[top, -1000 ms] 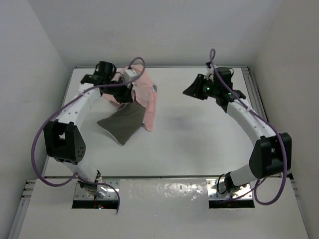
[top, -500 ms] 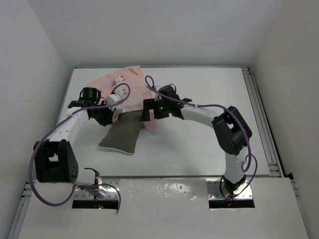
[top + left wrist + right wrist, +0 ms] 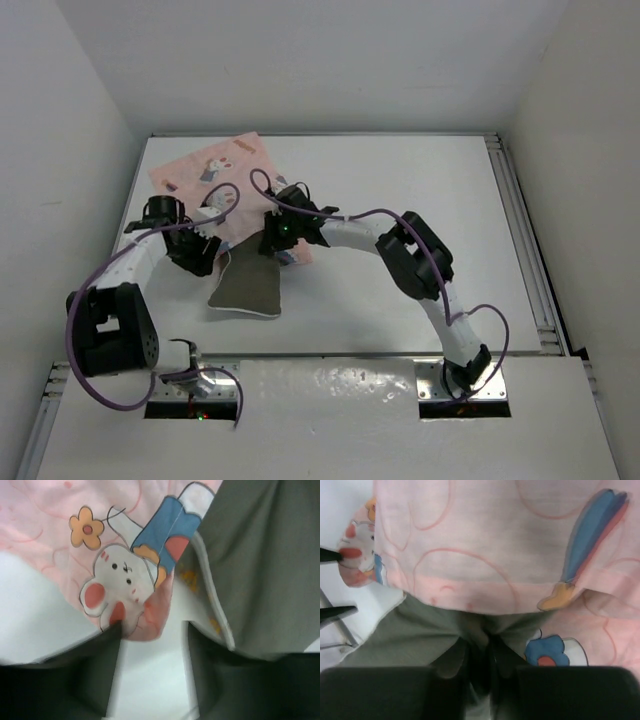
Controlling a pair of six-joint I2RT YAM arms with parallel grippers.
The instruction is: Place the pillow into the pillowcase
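Right gripper reached further left, pinching pillow, left gripper astride pillowcase corner

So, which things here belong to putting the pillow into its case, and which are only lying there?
Belong to the job:
pillow
pillowcase
left gripper, open
right gripper, shut on the pillow

Just there:
table
purple cables

Left arm: I bow it out to the left, wrist turned inward.
Left gripper: my fingers stand apart with a clear gap between them.
Right arm: I fold it at the elbow, forearm stretched across toward my left.
Right gripper: my fingers are pinched nearly together.
Spacing: my two grippers sit near each other.
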